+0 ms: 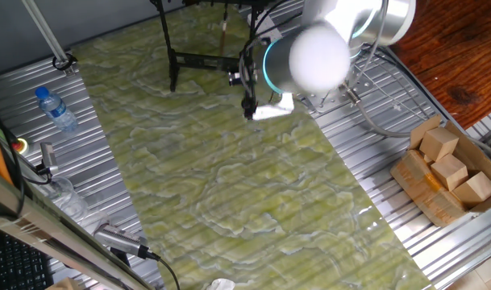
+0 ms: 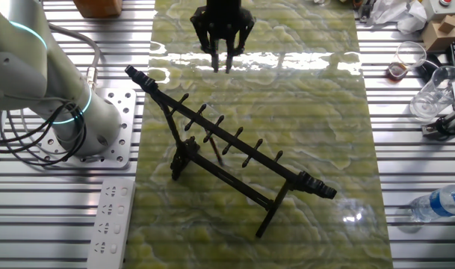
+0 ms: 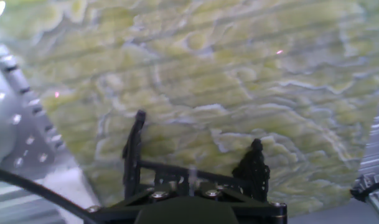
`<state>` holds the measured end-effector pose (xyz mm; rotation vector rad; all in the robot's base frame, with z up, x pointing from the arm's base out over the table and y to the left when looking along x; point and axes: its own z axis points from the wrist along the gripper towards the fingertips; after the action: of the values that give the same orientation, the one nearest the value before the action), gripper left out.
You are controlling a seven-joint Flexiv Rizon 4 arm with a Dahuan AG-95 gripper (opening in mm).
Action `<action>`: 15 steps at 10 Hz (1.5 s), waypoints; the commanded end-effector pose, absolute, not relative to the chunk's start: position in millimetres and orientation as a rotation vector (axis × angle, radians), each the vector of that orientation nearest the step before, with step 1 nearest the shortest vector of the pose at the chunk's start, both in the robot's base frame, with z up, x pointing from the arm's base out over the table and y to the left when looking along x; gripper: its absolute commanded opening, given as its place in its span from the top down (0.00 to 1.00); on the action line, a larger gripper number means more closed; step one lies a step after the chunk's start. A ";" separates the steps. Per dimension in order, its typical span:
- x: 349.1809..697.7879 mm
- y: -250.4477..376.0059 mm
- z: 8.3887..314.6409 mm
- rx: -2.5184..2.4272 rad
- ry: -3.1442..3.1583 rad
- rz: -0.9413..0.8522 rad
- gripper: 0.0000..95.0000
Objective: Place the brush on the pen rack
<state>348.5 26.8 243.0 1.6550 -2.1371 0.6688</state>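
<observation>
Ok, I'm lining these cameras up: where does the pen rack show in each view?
One fixed view: the pen rack stands at top centre, partly cut off by the picture's edge.
The other fixed view: it runs diagonally across the middle.
Hand view: at the bottom centre, partly hidden by the gripper.
Shared landmark: the green marbled mat, seen in all three.

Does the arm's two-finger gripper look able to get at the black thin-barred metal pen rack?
Probably yes: the gripper hangs open and empty, apart from the pen rack, with only bare green mat between them.
</observation>
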 end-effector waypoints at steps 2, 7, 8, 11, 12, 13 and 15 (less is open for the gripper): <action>349.1 24.8 248.9 1.657 -2.395 0.493 1.00; 348.5 32.5 251.1 1.623 -2.466 0.404 1.00; 348.0 37.1 250.8 1.605 -2.480 0.405 1.00; 346.4 49.8 248.4 1.571 -2.519 0.383 1.00; 345.9 53.6 247.1 1.559 -2.545 0.354 1.00; 345.4 56.5 245.9 1.538 -2.588 0.316 1.00; 346.0 62.4 242.0 1.520 -2.628 0.274 1.00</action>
<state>345.3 60.9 242.9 1.5298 -2.6190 0.2858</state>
